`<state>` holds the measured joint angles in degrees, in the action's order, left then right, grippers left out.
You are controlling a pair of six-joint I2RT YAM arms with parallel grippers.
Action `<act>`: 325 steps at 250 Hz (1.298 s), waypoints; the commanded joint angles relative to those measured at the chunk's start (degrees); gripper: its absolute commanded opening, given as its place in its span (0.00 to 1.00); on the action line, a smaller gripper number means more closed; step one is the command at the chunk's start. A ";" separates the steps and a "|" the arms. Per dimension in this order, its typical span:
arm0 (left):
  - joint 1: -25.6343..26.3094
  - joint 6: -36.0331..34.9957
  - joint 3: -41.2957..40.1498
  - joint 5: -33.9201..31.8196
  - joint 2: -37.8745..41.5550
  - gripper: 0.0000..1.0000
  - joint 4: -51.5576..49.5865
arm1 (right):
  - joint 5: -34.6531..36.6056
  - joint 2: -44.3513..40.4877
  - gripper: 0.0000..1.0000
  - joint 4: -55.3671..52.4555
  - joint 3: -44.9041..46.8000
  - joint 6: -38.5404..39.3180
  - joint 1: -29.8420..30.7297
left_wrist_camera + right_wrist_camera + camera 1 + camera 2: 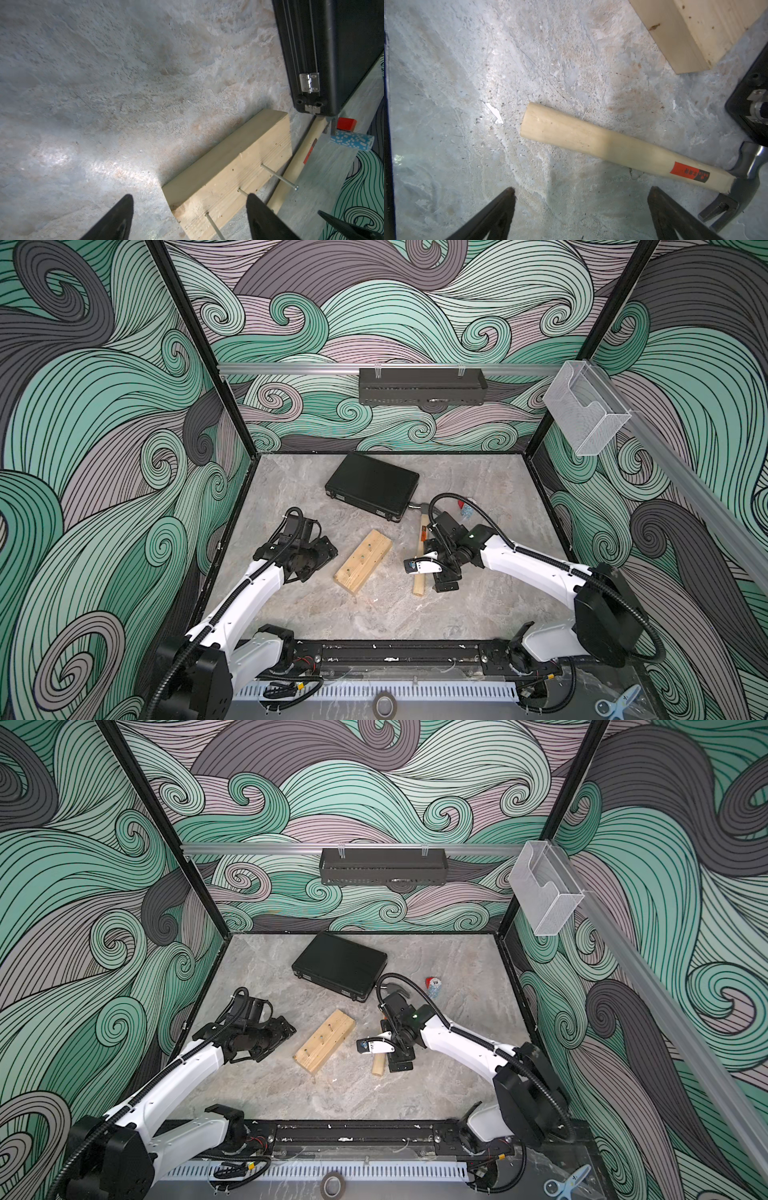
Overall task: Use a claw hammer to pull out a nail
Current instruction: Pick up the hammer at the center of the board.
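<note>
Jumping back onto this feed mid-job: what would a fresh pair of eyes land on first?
The pale wooden block sits mid-table with three nails standing out of its top. The claw hammer lies flat just right of it, the open right end effector close over its handle, not gripping. A closed black case lies behind both.

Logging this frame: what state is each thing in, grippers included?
claw hammer: lying flat on the table, not held.
wood block: lying flat, nails facing up.
nails: three, partly driven in, shafts sticking out.
black case: shut, lying flat.
left gripper: open, empty.
right gripper: open, empty, close to the hammer's handle.
</note>
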<state>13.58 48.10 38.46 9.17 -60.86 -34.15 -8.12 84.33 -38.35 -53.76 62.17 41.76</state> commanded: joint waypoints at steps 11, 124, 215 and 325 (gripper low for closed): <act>0.39 -1.98 2.37 -1.32 -0.74 0.83 -1.94 | -1.02 3.73 1.00 -2.11 -3.23 1.38 0.96; 0.34 -4.36 3.95 -2.14 -2.55 0.83 -2.05 | -2.06 11.78 0.99 -2.59 -7.43 2.68 1.22; 0.39 -4.46 4.02 -1.79 -3.76 0.83 -1.10 | 0.15 14.99 0.98 -1.02 -7.32 3.33 1.09; 0.39 -4.31 4.18 -2.20 -4.44 0.84 -0.78 | 0.33 19.28 0.95 -1.95 -10.49 1.96 1.05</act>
<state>13.58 44.16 40.69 8.08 -64.79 -34.26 -7.88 101.91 -38.41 -62.98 65.23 42.81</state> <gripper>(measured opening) 0.835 0.964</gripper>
